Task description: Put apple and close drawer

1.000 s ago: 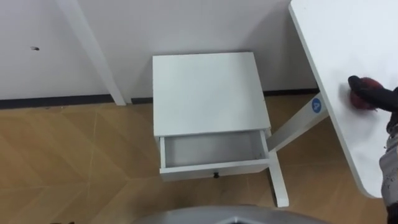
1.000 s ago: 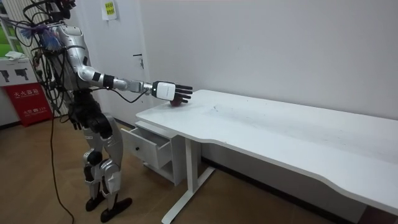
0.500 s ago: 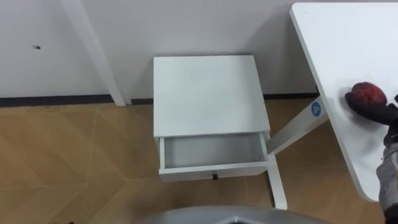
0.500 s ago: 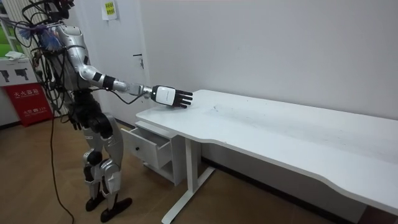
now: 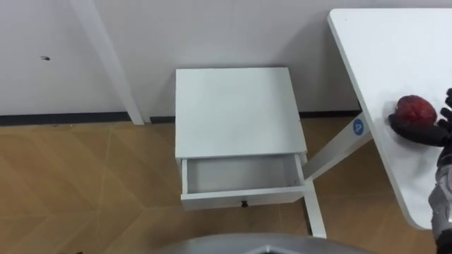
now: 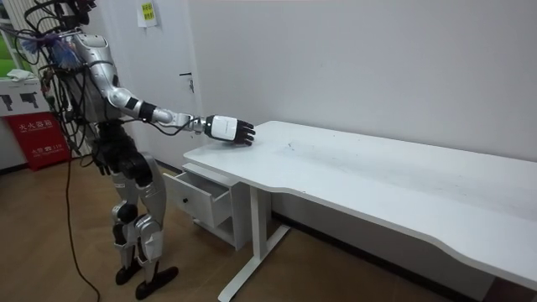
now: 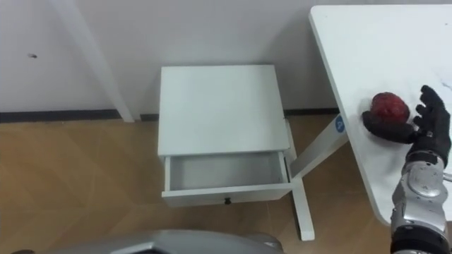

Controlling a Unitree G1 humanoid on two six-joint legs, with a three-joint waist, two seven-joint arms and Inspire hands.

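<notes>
- The apple [image 7: 387,106], dark red, sat on the white desk [image 7: 367,42] close to its near left edge, well apart from the drawer [image 5: 240,198].
- The right hand [image 7: 429,125] lay about the apple with its grip loose. The thumb stretched along the fruit's near side and touched it. The fingers stood fairly straight just beside it on the right and were not wrapped over it.
- The apple rested in the crook between thumb and fingers, its top and far side bare.
- In the room view the right arm reached down and out from the shoulder to the desk's end, with the hand [image 6: 228,128] low over the top.
- Below and to the left of the desk stood a small white cabinet [image 5: 236,106] against the wall [image 5: 212,28].
- Its drawer was pulled open toward the robot, with a small dark knob [image 5: 244,203] at the middle of the front.
- A white desk leg [image 5: 332,152] slanted down just beside the cabinet's right side and bore a round blue sticker [image 5: 358,127] near its top.
- The wooden floor [image 5: 85,183] spread around the cabinet.
- In the room view the robot stood upright at the desk's end, next to the open drawer.
</notes>
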